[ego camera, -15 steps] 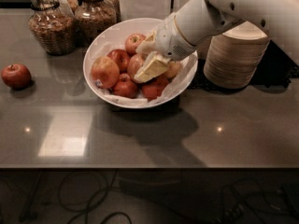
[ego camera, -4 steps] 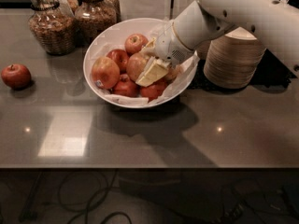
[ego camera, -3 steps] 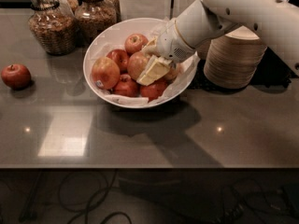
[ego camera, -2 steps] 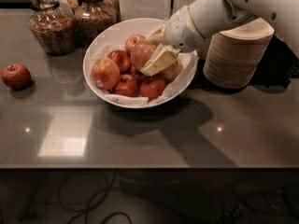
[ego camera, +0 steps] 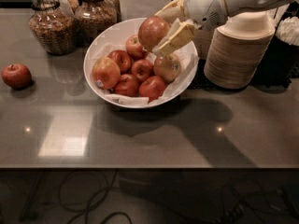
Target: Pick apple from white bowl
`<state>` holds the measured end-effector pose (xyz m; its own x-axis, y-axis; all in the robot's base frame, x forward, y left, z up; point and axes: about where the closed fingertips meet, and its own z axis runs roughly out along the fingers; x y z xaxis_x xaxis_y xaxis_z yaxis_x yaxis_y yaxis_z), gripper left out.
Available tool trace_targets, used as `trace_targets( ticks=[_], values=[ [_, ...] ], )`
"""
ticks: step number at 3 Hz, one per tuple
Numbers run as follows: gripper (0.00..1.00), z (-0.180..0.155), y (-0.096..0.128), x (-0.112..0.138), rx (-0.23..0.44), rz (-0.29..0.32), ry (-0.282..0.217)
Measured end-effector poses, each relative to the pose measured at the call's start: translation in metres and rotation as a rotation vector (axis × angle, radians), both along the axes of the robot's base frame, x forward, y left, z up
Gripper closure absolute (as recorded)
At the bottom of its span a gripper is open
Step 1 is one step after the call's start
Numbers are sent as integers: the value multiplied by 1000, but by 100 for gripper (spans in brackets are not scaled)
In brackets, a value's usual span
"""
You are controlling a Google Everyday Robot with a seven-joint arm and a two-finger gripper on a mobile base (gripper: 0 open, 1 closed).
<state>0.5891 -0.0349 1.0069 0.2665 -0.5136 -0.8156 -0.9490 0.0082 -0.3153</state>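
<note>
- The gripper (ego camera: pixel 158 33) hangs over the far right side of the white bowl (ego camera: pixel 91 49), its two beige fingers clamped on the apple (ego camera: pixel 151 30).
- That apple (mostly pinkish red) is held above the other apples (ego camera: pixel 141 70) lying in the bowl.
- Well left of the bowl lies a lone red apple (ego camera: pixel 16 75); just right of it, a stack of beige disposable bowls (ego camera: pixel 237 55).

Count on inspection: one white bowl (ego camera: pixel 110 36) containing seven apples (ego camera: pixel 141 69). One raised apple (ego camera: pixel 152 31), clamped in the one gripper (ego camera: pixel 158 32) above the bowl's far right. One loose apple (ego camera: pixel 16 75) at left. Two glass jars (ego camera: pixel 50 27) far left. One stack of beige bowls (ego camera: pixel 238 55) at right.
</note>
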Motion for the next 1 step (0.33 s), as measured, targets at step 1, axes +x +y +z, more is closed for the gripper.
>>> trace_targets(
  ticks=[1],
  values=[
    [100,0,0,0,0,0,0]
  ],
)
